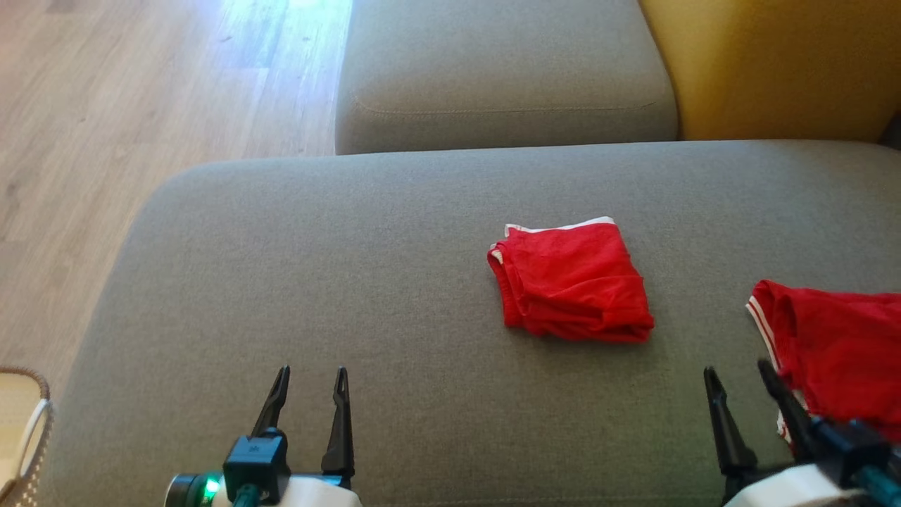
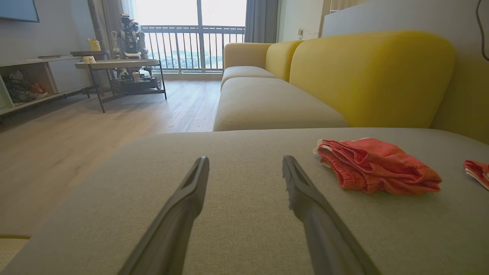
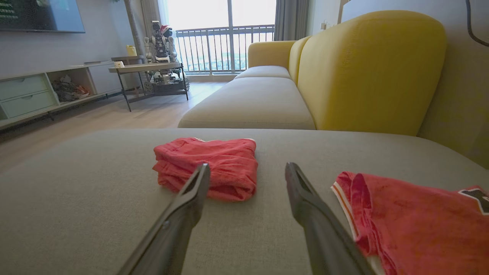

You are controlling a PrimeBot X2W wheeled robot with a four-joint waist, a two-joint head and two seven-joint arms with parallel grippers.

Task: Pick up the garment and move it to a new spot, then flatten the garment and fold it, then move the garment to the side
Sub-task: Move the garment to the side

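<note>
Folded red garment [image 1: 574, 282], white-trimmed along its far edge: laid as a compact square on the broad grey cushion [image 1: 352, 267], right of centre, with bare fabric on all four sides. The widest open stretch is found to its left, running to the cushion's rounded left edge, beyond which wood floor [image 1: 141, 105] is seen. The far edge of the cushion is met by a second seat cushion [image 1: 500, 70] and a yellow backrest [image 1: 774, 63]. Second red garment [image 1: 838, 345], striped at the hem: laid flat at the cushion's right side, well apart from the first and cut off by the frame. Left gripper [image 1: 312, 373]: fingers spread wide and empty, held over bare cushion near the front edge, with the folded garment ahead and well off to its right. Right gripper [image 1: 737, 370]: fingers spread wide, nothing between them; in the right wrist view the folded garment [image 3: 214, 166] is seen ahead, just beyond the left fingertip, while the second garment [image 3: 416, 225] lies just beside the right finger; contact cannot be told. Woven basket [image 1: 28, 422]: set on the floor off the cushion's near left corner.
</note>
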